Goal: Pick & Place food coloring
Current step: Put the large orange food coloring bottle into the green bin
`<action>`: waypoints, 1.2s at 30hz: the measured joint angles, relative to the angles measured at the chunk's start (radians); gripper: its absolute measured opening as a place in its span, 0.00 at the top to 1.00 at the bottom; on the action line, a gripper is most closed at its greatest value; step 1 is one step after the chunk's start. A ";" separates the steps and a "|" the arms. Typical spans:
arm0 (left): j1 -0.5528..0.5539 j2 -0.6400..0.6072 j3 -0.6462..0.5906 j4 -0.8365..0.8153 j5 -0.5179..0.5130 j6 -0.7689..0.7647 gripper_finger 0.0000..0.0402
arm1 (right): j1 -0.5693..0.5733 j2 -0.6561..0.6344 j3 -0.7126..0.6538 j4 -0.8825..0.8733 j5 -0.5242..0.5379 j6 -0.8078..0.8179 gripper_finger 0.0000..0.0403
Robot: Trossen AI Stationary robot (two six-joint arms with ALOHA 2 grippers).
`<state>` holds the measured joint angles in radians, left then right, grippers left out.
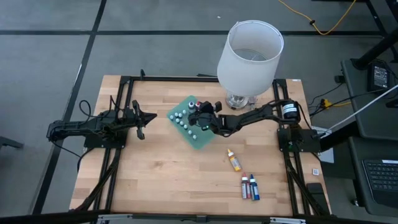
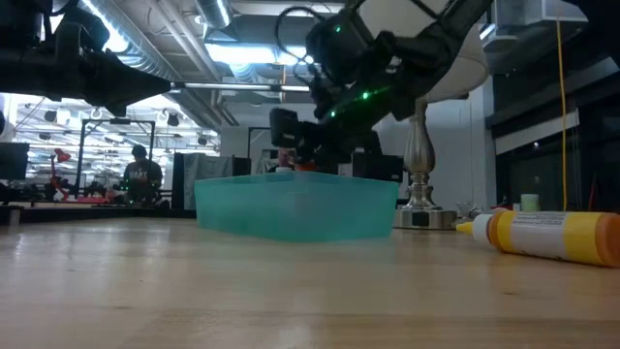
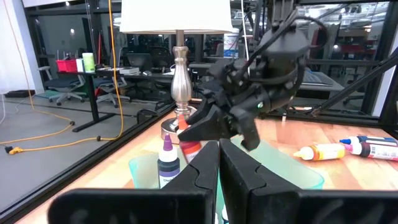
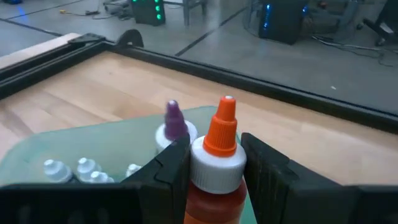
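Pale wood makes up the desk (image 1: 161, 174), framed in black rails, and the biggest thing standing on it is a white-shaded lamp (image 1: 250, 56) at the far edge. In front of the lamp sits a translucent green tray (image 1: 202, 142), turned at an angle, with a scatter of tiny white-capped bottles (image 1: 181, 119) upright inside it and a purple-tipped bottle (image 4: 173, 121) standing among them.

The right arm stretches in from its side of the desk, and the right gripper (image 4: 214, 163) hangs over the tray, its jaws clamped on the neck of a red bottle with an orange tip (image 4: 217, 158), held upright just above the tray's inside. The left arm rests well apart on the other side, the left gripper (image 3: 219, 163) pointing toward the tray with its jaws pressed together and nothing between them.

On the bare wood nearer the front lie more of the food coloring: an orange bottle (image 1: 234, 160) on its side, and in front of it a red bottle (image 1: 245, 186) and a blue bottle (image 1: 254, 187) lying side by side.
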<state>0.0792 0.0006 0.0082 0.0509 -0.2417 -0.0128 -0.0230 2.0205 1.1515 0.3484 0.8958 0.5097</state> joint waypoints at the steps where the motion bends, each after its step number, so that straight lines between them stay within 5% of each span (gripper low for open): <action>1: 0.000 0.000 0.000 0.000 0.000 0.000 0.97 | -0.001 0.008 0.000 0.000 0.000 0.010 0.68; 9: 0.000 0.000 0.000 0.000 0.000 0.000 0.96 | 0.000 0.044 0.000 0.006 -0.005 0.036 0.67; 24: 0.000 0.000 0.000 0.000 0.000 0.000 0.97 | -0.007 0.040 0.000 0.001 -0.005 0.019 0.44; 36: 0.000 0.000 0.000 0.000 0.000 0.000 0.97 | -0.007 0.040 -0.001 0.000 -0.006 0.009 0.42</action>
<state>0.0792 0.0008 0.0082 0.0509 -0.2417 -0.0128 -0.0296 2.0609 1.1507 0.3479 0.8894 0.5187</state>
